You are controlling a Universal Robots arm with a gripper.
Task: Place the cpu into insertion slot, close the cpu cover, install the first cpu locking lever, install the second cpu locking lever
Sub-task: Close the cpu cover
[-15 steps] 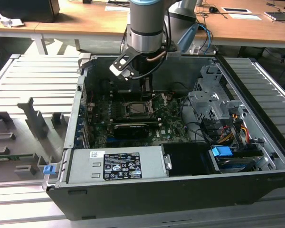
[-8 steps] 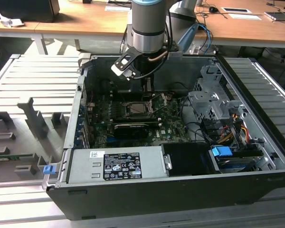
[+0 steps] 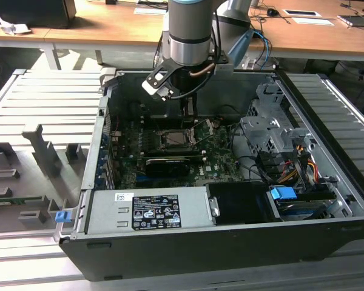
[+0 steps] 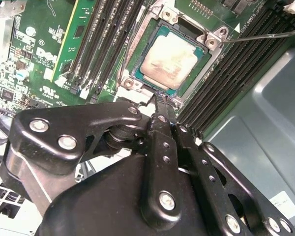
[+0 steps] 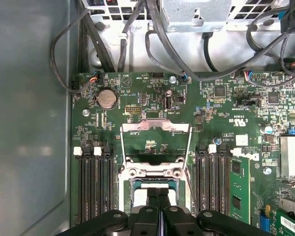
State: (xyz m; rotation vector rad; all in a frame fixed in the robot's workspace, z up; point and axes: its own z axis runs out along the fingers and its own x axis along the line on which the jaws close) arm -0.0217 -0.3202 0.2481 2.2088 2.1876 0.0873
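While the end effector (image 4: 160, 109) hangs just beside the insertion slot (image 4: 210, 51), its fingers pressed together on nothing, the cpu (image 4: 164, 61) lies flat in that slot. The cpu cover (image 5: 156, 127) lies swung open beyond it. The cover looks thin, stiff and light, and it is hinged, so its free edge seems the place to push, clear of the fragile chip.
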